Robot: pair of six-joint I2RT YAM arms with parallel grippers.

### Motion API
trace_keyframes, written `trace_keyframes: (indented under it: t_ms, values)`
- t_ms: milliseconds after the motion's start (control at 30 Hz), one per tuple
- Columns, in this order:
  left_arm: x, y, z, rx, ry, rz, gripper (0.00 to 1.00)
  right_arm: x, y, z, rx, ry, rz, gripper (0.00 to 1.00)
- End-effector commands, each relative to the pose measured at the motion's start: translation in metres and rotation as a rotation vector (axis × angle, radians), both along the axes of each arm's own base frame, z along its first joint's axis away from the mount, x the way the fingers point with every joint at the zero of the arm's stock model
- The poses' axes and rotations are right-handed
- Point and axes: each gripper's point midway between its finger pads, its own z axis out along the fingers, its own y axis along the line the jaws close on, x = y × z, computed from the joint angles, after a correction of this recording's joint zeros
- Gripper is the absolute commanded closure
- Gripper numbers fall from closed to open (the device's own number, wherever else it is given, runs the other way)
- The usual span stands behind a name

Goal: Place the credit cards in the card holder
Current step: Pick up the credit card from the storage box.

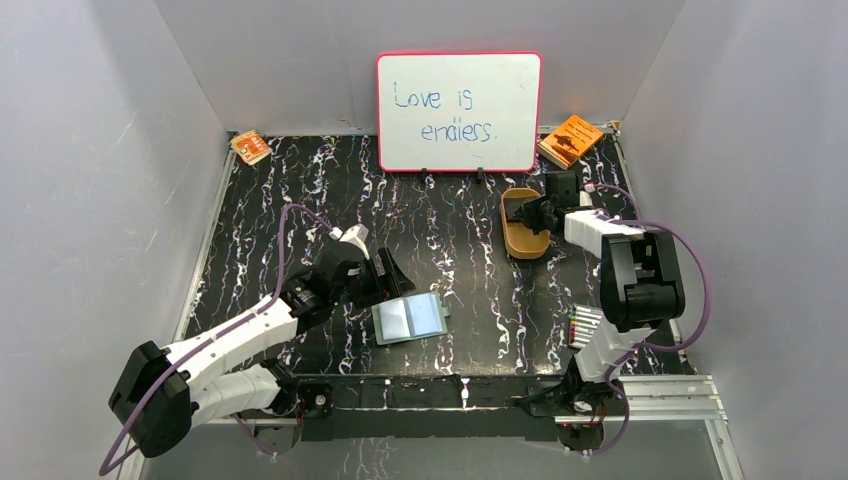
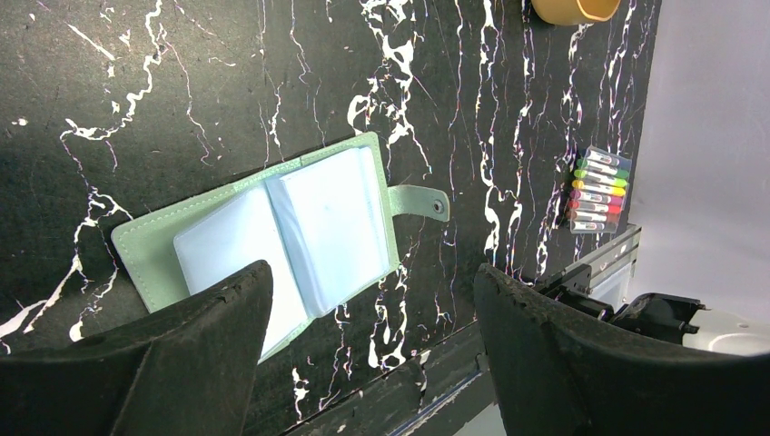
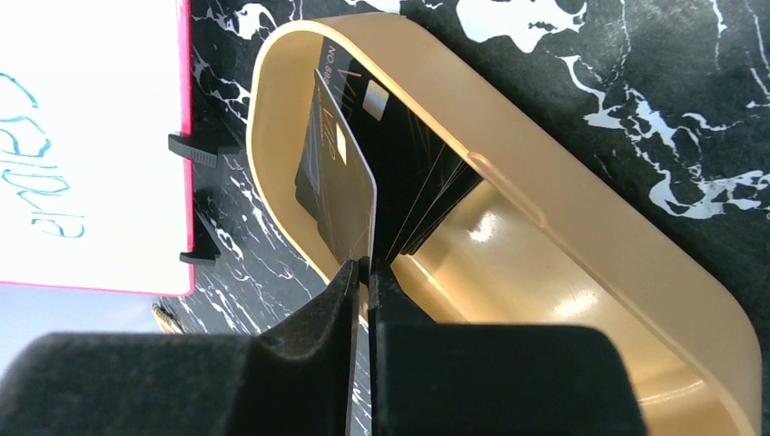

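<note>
Right tool (image 3: 367, 272) pinches a card (image 3: 343, 186) in the tray (image 3: 581, 227), 1 o'clock on the bench. Left tool (image 2: 372, 283) wide beside card holder (image 2: 300, 218). Next: lift card straight out.

place: lab test booth | evidence: white walls (image 1: 100, 180) enclosing marbled table (image 1: 450, 250)

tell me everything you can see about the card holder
The card holder lies open and flat on the black marbled table, near its front edge. Its outside looks like pale green stitched leather, with a snap tab sticking out on one side. Inside are bluish-white sleeves with no card showing. The open left hand sits close beside it.
</note>
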Motion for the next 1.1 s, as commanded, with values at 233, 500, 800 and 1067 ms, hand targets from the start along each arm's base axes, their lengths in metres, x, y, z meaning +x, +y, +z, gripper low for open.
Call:
trace_keyframes:
  t_ms: [233, 500, 800, 1067]
  values:
    - [0.001, 0.0, 0.001, -0.002, -0.005, -0.005, 0.22, 0.004, -0.007, 0.027, -0.039, -0.031, -0.005, 1.0]
    - [0.002, 0.002, 0.003, 0.005, -0.018, 0.001, 0.22, 0.024, -0.02, 0.065, -0.131, -0.111, -0.024, 1.0]
    - [0.002, 0.005, 0.008, 0.009, -0.026, 0.013, 0.22, 0.031, -0.026, 0.103, -0.197, -0.171, 0.011, 1.0]
    - [0.008, 0.036, 0.027, 0.062, -0.111, 0.122, 0.23, -0.013, 0.048, 0.199, -0.163, -0.474, 0.637, 1.0]
